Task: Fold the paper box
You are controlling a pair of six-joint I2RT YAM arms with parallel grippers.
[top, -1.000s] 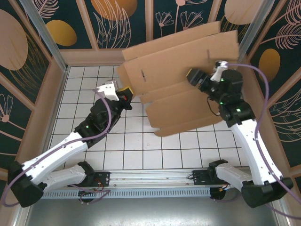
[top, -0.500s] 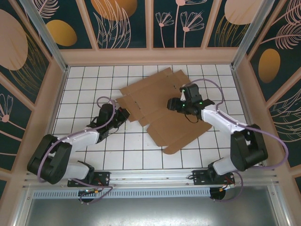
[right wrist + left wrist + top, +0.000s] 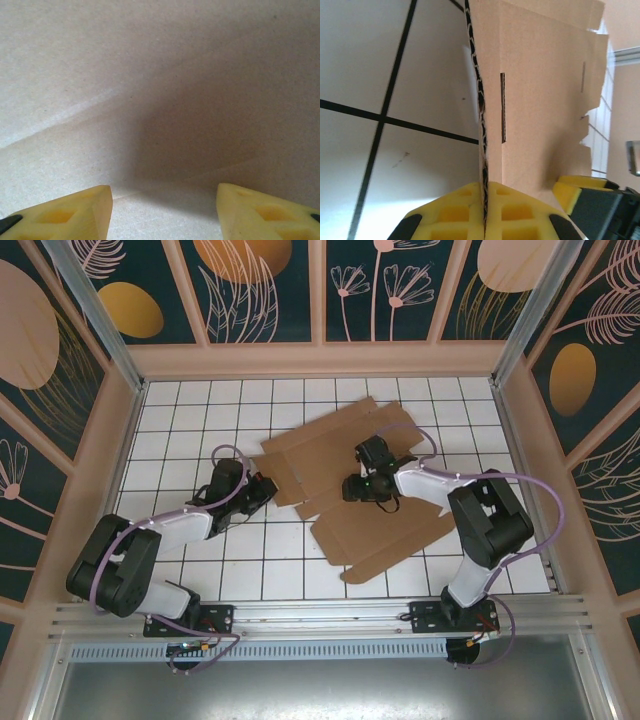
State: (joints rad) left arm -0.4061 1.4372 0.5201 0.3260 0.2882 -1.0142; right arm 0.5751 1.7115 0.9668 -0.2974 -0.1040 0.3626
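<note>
A white-tiled counter (image 3: 180, 420), walled by dark floral panels (image 3: 260, 290), carries the paper box (image 3: 390, 530), spread open at its middle. The left wrist view reveals the left hand (image 3: 484, 200) pinched on the box's corrugated edge; the right wrist view shows the right hand (image 3: 165, 205) spread apart over bare cardboard.

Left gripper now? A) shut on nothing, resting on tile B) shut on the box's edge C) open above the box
B: in the left wrist view the left gripper has its yellow pads pinched together on the edge of the box.
</note>
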